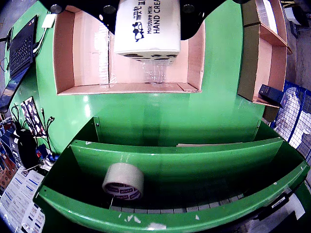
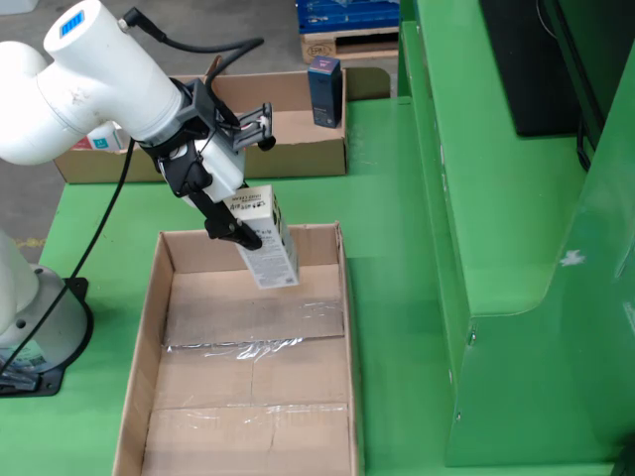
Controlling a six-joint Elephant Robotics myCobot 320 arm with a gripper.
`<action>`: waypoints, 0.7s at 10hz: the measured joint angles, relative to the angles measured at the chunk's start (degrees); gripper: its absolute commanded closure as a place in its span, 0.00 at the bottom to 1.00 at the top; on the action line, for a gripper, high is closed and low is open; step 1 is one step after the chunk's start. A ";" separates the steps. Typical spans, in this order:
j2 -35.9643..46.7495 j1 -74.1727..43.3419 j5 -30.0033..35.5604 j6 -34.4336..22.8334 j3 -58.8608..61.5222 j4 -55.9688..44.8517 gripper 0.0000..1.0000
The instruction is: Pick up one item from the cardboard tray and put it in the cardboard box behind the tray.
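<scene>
My gripper (image 2: pixel 260 238) is shut on a white hand cream box (image 2: pixel 268 248) with black print. It holds the box tilted over the far end of a shallow cardboard tray (image 2: pixel 139 367), whose floor shows only strips of clear tape. In the gripper's own view the hand cream box (image 1: pixel 147 29) fills the top centre between the black fingers (image 1: pixel 73 6), with the tray's wall (image 1: pixel 63 53) beneath. Behind the tray lies a second cardboard box (image 2: pixel 298 154) with a dark blue carton (image 2: pixel 324 91) standing at its back edge.
A green bin (image 1: pixel 194 160) below the tray holds a roll of clear tape (image 1: pixel 123 181). A laptop keyboard (image 1: pixel 22 46) lies at the left, and another cardboard box (image 1: pixel 272 63) stands at the right. A tall green structure (image 2: pixel 496 198) borders the table's right side.
</scene>
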 measured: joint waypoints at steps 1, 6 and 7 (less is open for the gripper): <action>0.00 -0.09 0.00 0.00 1.59 -1.41 1.00; -6.77 -0.44 0.35 -0.26 15.12 -12.48 1.00; -8.61 -0.44 0.35 -0.26 17.76 -14.86 1.00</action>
